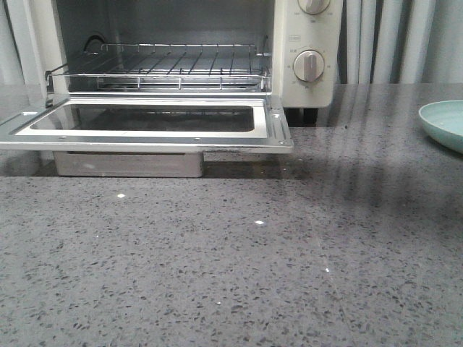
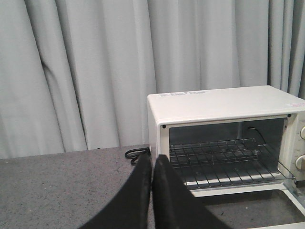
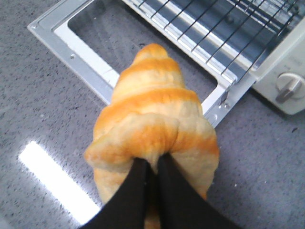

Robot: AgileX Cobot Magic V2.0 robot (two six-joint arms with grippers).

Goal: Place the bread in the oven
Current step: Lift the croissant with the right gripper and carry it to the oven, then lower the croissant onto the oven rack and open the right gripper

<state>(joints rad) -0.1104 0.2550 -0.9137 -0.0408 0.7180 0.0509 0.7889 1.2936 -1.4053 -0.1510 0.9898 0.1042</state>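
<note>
Looking forward, you are seeing the oven [image 1: 181, 72] with its glass door [image 1: 145, 123] lying flat open toward you over the speckled grey bench [image 1: 289, 267], the wire rack [image 1: 163, 65] bare inside the cavity and a pale green plate [image 1: 445, 123] sitting well apart at the right edge. Your right fingers [image 3: 151, 164] are pinching the bread [image 3: 152, 129], a golden-brown roll with paler ridged bands and a narrowing tip, hanging above the bench just beside the door's outer corner. Your left fingers [image 2: 151, 164] are pressing together on nothing, well back from the oven's open mouth.
</note>
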